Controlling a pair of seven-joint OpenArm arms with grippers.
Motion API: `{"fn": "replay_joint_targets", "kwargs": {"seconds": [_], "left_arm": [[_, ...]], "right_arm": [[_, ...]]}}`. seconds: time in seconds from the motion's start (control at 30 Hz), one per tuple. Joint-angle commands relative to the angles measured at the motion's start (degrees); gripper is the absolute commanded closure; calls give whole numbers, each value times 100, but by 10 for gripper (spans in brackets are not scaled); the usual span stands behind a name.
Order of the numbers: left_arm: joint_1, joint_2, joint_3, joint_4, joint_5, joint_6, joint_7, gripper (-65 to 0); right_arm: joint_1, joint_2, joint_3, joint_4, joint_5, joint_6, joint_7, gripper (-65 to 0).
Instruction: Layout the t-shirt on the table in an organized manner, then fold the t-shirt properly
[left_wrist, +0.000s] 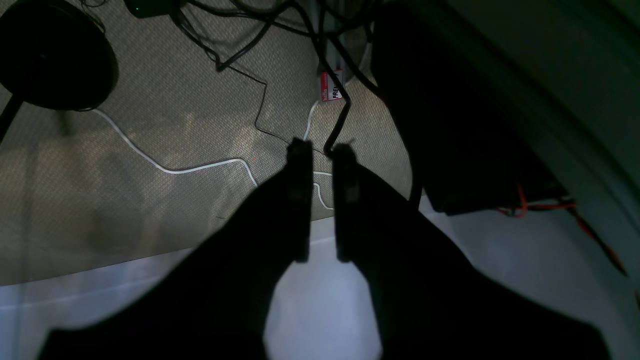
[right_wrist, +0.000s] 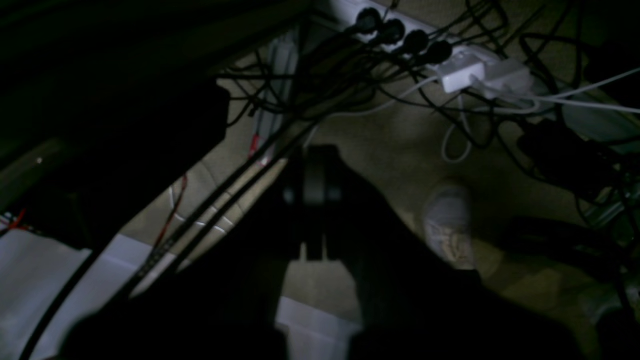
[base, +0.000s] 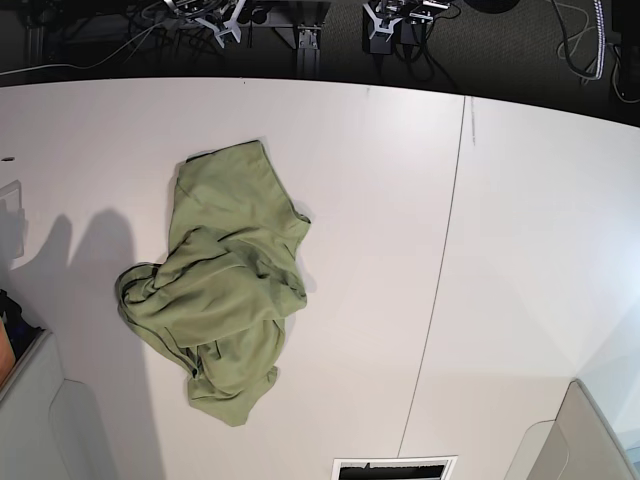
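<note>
A: What does the base view give that the wrist views lack?

B: The t-shirt (base: 222, 285). It lies crumpled in a heap on the table (base: 520, 250), left of centre in that frame, one flatter part reaching toward the upper left and a bunched fold at the lower end. A thin dark seam (base: 440, 280) runs down the table to its right, well apart from the cloth. Parts of both arms show there, at the top edge.

A: And the left wrist view?

B: Nearest, the left end effector (left_wrist: 321, 150), its two dark fingers standing slightly apart with nothing between them. Under it, a strip of white table edge across the bottom of the frame; beyond, beige carpet (left_wrist: 150, 125) with a white cable (left_wrist: 170, 170) snaking over it, black cables at the top, and a round black base (left_wrist: 55, 55) in the upper left.

A: The right wrist view?

B: Very dark. The right end effector (right_wrist: 315, 150) is closed, its fingers pressed together, holding nothing. Past it, carpet, a pale shoe (right_wrist: 447, 225) right of centre, and at the top a white power strip (right_wrist: 450, 65) with black plugs amid tangled cables. No cloth appears here.
</note>
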Motion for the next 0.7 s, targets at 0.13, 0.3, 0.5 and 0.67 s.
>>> {"fn": "replay_joint_targets", "kwargs": {"seconds": [0.13,0.3,0.5,0.67], "left_arm": [[44,13,0,31,-11,-61,63,-80],[358,11,0,310,-11,-59,15,-80],[1104,-20,0,1368,-11,-59,-92,-80],[1781,-81,0,2677,-11,-61,-131,-80]], "right_arm": [[-98,7,-11,68,44,103,66,0],[-367,103,-11,337,44,153,66,0],[-905,404,-11,994,52,789,85,0],[-1521,750,-11,1886,868,1300,85,0]]}}
